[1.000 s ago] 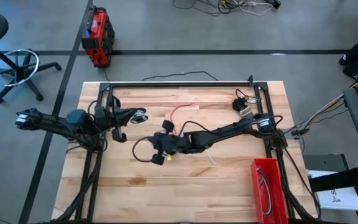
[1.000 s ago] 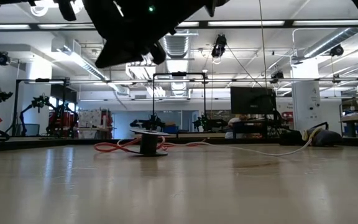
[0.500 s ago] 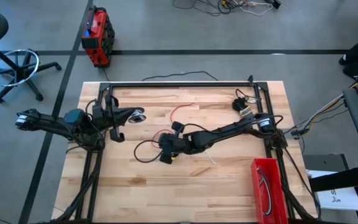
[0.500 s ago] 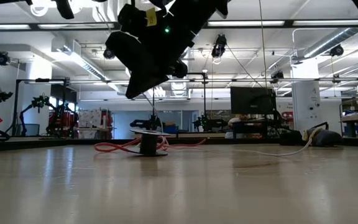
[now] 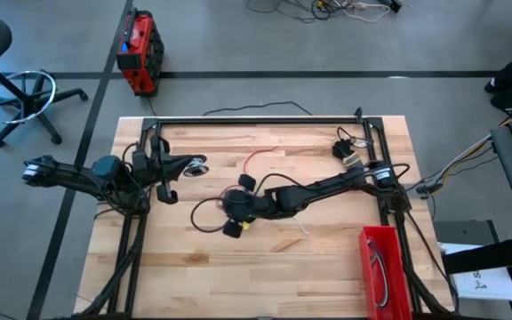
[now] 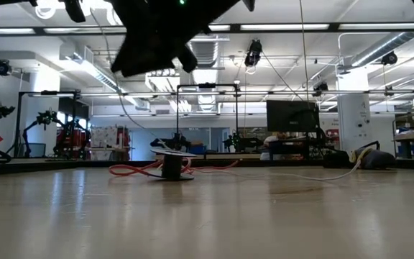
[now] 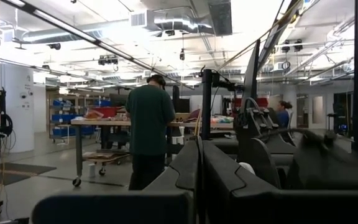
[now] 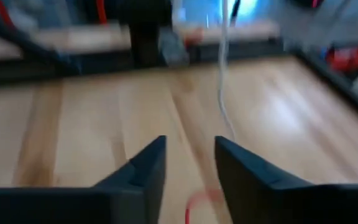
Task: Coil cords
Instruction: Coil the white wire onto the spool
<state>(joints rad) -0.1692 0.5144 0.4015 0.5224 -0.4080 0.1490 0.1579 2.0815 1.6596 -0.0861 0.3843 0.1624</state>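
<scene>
Right gripper sits over mid-surface at the end of a long reach from the right rear post. In its wrist view your two fingers stand apart with a clear gap and nothing between them: open, empty

The right arm's own black cable hangs in one loose loop, just to the left of that gripper, its nearest arc seeming to touch or pass under the gripper head; you cannot tell which from above. The loop's long axis runs roughly left to right, away from the gripper toward the left arm

Red cord lies farther back, a thin curve between the gripper and the rear rail. The low view shows it around a small dark spool. A short white cord lies under the forearm, on the near side

Left gripper waits at the left edge, raised, fingers closed together in its own wrist view, holding nothing seen

Judgement: the right arm is the nearer to the red cord. Your next grasp turns on moving back and down onto the red cord, fingers across the cord rather than along it
</scene>
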